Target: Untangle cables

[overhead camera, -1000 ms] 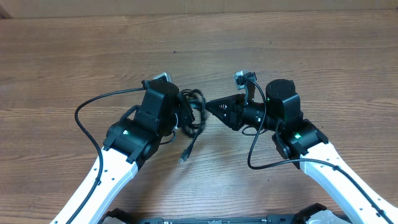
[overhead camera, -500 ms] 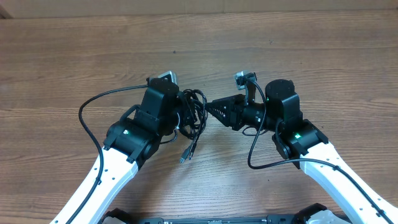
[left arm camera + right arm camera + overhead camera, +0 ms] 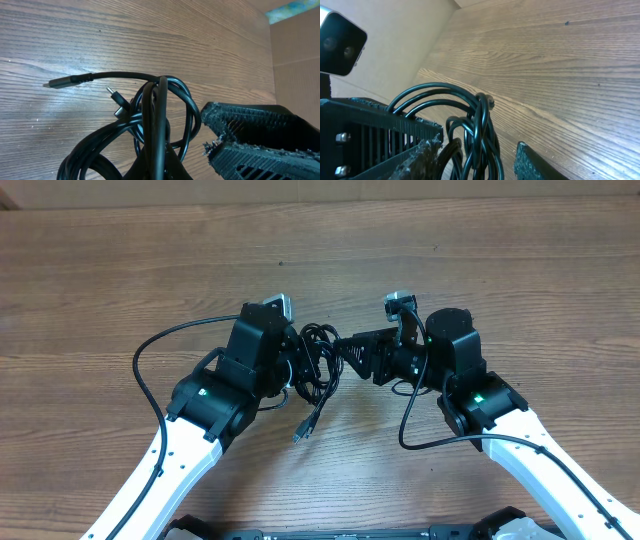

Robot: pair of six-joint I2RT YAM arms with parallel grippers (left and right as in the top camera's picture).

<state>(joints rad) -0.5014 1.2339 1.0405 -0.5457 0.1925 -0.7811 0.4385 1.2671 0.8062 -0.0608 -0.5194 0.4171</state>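
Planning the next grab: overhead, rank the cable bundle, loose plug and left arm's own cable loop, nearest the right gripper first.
From the right gripper:
1. cable bundle, at its tips.
2. loose plug, lower in frame.
3. left arm's cable loop, far left.

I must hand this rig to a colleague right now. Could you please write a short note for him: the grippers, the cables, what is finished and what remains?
Left gripper: shut on the cables, holding the bundle near the middle of the table.
Right gripper: open, right at the bundle. Its wrist view shows loops between its jaws, not gripped.
Cables: one tangled bundle of loops; one plug end trails out toward the robot.
Done: the bundle is gripped by the left arm; nothing is separated.
Left: probably close the right gripper on a loop, pull the strands apart and lay the cables out separately.
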